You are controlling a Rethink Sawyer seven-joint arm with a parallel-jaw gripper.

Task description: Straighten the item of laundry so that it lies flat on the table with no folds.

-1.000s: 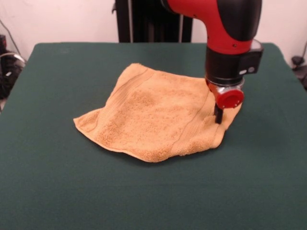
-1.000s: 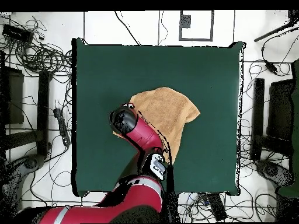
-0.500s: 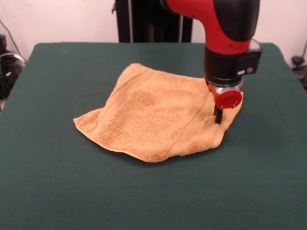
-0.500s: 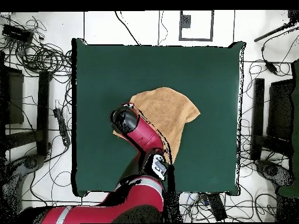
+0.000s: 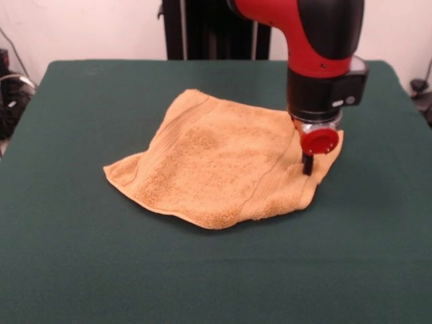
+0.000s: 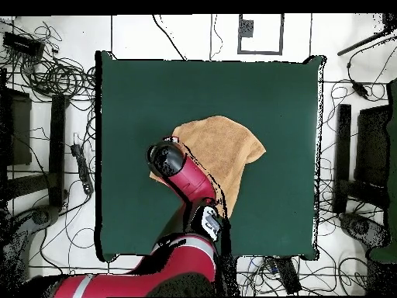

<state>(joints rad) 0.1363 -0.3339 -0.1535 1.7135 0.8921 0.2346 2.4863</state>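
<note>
Mustard terry towel (image 5: 223,165) sits mid green surface (image 5: 101,270), looks doubled over with puffy edges, so flattening mostly left to do. Gripper (image 5: 308,164) down on towel's right corner in front view; can't tell if open or closed.

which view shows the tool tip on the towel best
The front view: the tool shows below the red cap, its dark tip down at the towel near that cloth's right edge. Open or shut cannot be told. In the overhead view the arm's head covers it; only the towel on the table shows.
</note>
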